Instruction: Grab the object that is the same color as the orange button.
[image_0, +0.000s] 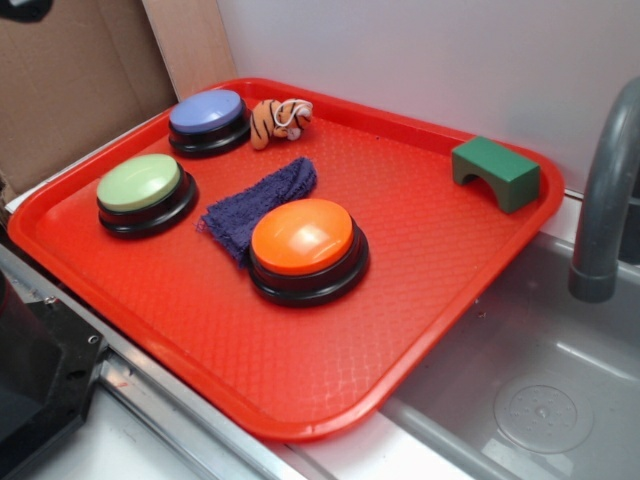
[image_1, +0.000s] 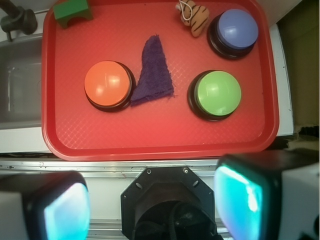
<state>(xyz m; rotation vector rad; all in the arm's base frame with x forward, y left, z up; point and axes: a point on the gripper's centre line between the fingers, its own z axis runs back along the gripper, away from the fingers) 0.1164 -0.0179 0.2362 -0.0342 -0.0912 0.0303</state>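
Note:
A small orange plush tiger with black stripes (image_0: 279, 120) (image_1: 194, 18) lies at the far edge of the red tray (image_0: 200, 300) (image_1: 150, 145), right beside the blue-purple button (image_0: 208, 120) (image_1: 233, 31). The orange button (image_0: 306, 247) (image_1: 107, 85) stands near the tray's middle, with a dark blue cloth (image_0: 262, 205) (image_1: 153, 72) touching its side. My gripper (image_1: 155, 205) hangs high above the robot's base, outside the tray's near edge, far from the tiger. Its two pads (image_1: 239, 202) stand wide apart with nothing between them. Only a small part of the gripper shows in the exterior view.
A green-topped button (image_0: 145, 192) (image_1: 216, 94) sits on the tray's left in the exterior view. A green arch block (image_0: 496, 172) (image_1: 72, 11) stands in the far right corner. A grey sink (image_0: 540, 390) and faucet (image_0: 605, 190) adjoin the tray. Cardboard (image_0: 70, 80) stands behind.

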